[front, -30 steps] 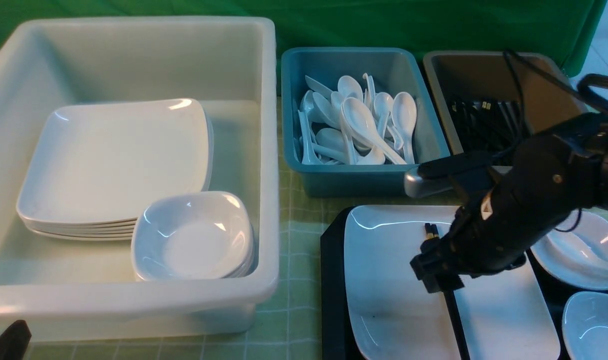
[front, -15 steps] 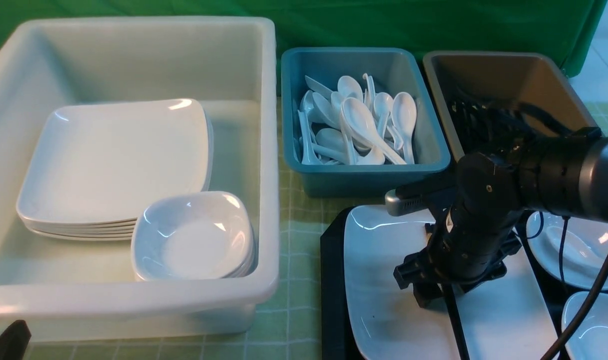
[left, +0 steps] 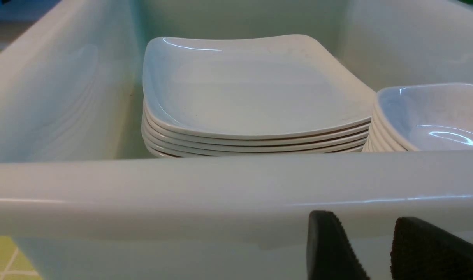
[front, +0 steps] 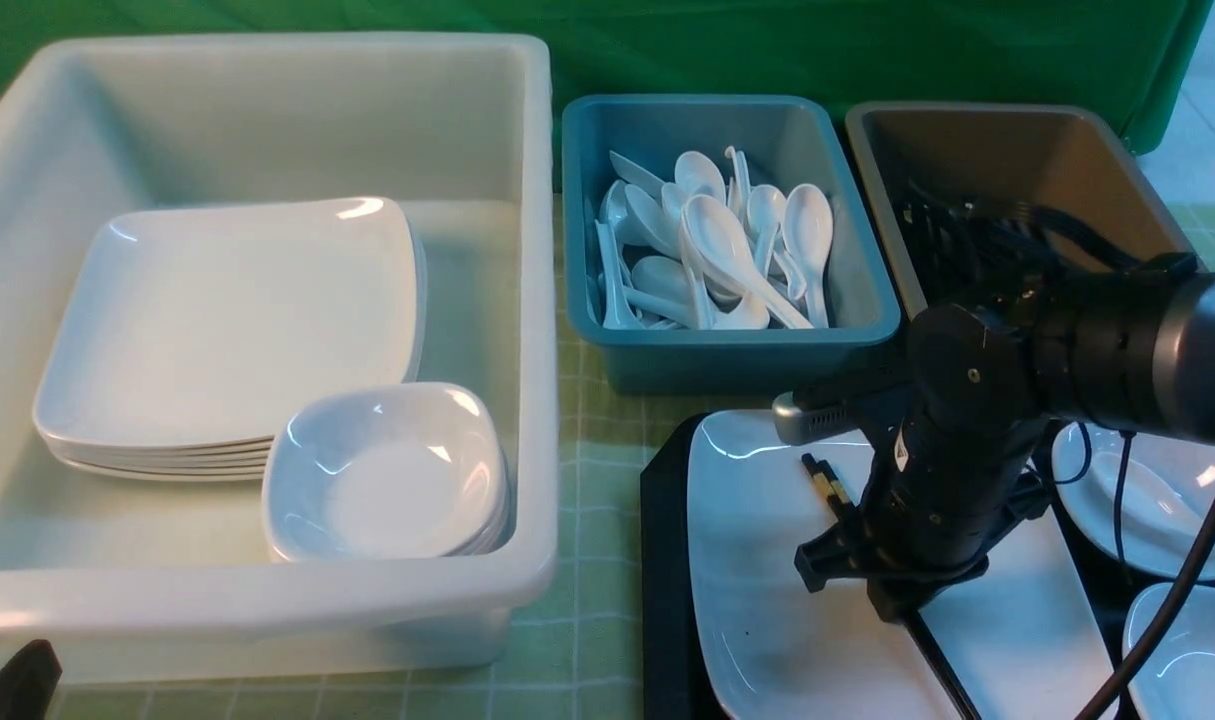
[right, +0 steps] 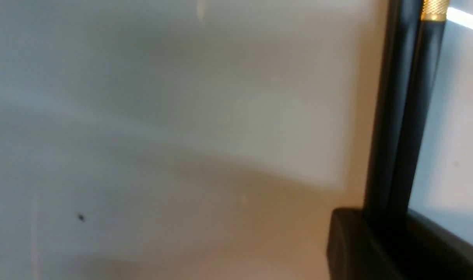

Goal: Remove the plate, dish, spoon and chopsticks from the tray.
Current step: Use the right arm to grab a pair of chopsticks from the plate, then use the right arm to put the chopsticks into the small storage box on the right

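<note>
The large white plate [front: 767, 560] lies on the black tray [front: 662, 560]. My right gripper [front: 897, 600] hangs just over the plate, shut on the black chopsticks [front: 829, 487], whose gold-banded end sticks out to the far left. The thin ends slant toward me [front: 942, 670]. In the right wrist view both chopsticks [right: 403, 116] run between the gripper [right: 392, 221] fingers above the plate [right: 181, 116]. Two small white dishes sit on the tray's right, a near dish [front: 1187, 660] and a far dish [front: 1192, 545] holding the spoon [front: 1142, 490]. My left gripper [left: 370, 252] is open and empty, outside the white tub's near wall.
A big white tub [front: 537, 300] on the left holds a stack of plates [front: 227, 320] and stacked dishes [front: 387, 470]. Behind the tray stand a teal tub [front: 587, 200] of spoons and a brown tub [front: 1097, 160] of chopsticks. Green checked cloth covers the table.
The right gripper's jaws have closed on the chopsticks. The sticks have turned, their gold-banded end now swung out to the left over the plate. The left arm has not moved.
</note>
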`<state>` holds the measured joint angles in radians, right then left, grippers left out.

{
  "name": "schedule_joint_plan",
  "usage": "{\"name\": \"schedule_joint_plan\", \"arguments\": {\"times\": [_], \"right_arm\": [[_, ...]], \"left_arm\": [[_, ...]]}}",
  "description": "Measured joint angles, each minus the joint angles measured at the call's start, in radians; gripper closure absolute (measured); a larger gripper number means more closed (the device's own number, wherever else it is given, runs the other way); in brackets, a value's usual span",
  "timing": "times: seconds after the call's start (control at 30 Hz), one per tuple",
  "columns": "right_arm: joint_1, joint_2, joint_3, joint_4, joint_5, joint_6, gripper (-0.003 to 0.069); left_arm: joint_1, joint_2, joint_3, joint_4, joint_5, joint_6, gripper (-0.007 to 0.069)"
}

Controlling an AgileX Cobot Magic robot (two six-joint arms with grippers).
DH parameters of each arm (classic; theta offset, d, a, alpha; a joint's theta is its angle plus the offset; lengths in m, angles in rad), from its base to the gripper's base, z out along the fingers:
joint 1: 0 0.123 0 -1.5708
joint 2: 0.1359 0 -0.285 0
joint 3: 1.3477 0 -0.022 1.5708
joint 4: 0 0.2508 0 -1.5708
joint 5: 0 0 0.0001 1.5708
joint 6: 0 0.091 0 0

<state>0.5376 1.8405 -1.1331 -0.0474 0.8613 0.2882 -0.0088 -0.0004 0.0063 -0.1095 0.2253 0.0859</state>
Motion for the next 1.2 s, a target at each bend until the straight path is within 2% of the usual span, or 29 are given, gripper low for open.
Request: {"name": "schedule_joint_plan", "arguments": {"times": [0.3, 0.43, 0.57, 0.73, 0.9, 1.0, 1.2], "right_arm": [[0.000, -0.154, 0.003, -0.002, 0.120, -0.030, 0.0560], [-0.003, -0.295, 0.001, -0.040, 0.106, -0.043, 0.0560], [-0.053, -0.347, -0.047, -0.056, 0.071, -0.044, 0.0560], [-0.233, -0.336, -0.188, -0.062, -0.133, -0.052, 0.0560], [-0.365, -0.256, -0.321, -0.062, -0.371, -0.045, 0.0560], [-0.400, -0.172, -0.397, -0.064, -0.457, -0.045, 0.0560], [-0.407, 0.002, -0.475, -0.065, -0.567, -0.045, 0.0560]], "left_arm": [[0.000, 0.000, 0.000, 0.000, 0.000, -0.001, 0.0401], [0.000, 0.000, 0.000, 0.000, 0.000, -0.001, 0.0401], [0.000, 0.000, 0.000, 0.000, 0.000, -0.001, 0.0401], [0.000, 0.000, 0.000, 0.000, 0.000, -0.001, 0.0401], [0.000, 0.000, 0.000, 0.000, 0.000, -0.001, 0.0401], [0.000, 0.000, 0.000, 0.000, 0.000, -0.001, 0.0401], [0.000, 0.000, 0.000, 0.000, 0.000, -0.001, 0.0401]]}}
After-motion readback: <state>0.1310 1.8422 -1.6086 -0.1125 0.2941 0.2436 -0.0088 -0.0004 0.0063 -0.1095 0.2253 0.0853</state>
